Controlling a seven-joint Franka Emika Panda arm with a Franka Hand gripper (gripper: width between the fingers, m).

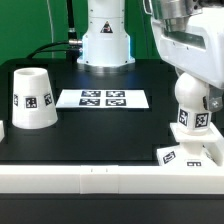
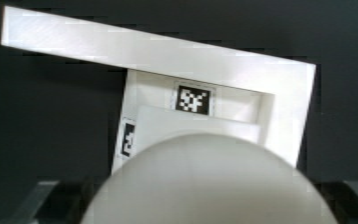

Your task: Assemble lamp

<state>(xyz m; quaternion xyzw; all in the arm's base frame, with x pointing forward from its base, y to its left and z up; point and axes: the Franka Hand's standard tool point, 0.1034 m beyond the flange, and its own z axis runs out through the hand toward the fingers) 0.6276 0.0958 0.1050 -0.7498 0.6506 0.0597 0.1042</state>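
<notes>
The gripper point(image 2: 202, 203) was closed on the bulb point(image 1: 192, 106), its two dark fingers point(image 2: 55, 200) pressed against either side of the round white head. In the wrist view that head filled the space between them. The bulb hung upright under the arm point(image 1: 186, 38) at the exterior view's right, round head up, with a black-and-white tag on its lower body.

Directly under it lay the base point(image 1: 188, 154), a white foot with sloping sides and a square plate on top, on the black counter point(image 1: 110, 135) in the near corner at the exterior view's right. The wrist view showed tags on the base's sloping sides and the base tucked into the angle of the white rail point(image 1: 100, 180) that ran along the near edge of the counter. Whether the bulb's foot was touching the base or was just above it, I could not tell.

The shade point(image 1: 32, 97) stood on its wide end, well apart from the other two parts, at the exterior view's left, with a tag on its side. Between the shade and the bulb, and farther back, the marker board point(image 1: 102, 98) lay flat with its two rows of tags. Behind it rose the robot's white pedestal point(image 1: 105, 42) at the far edge of the counter.
</notes>
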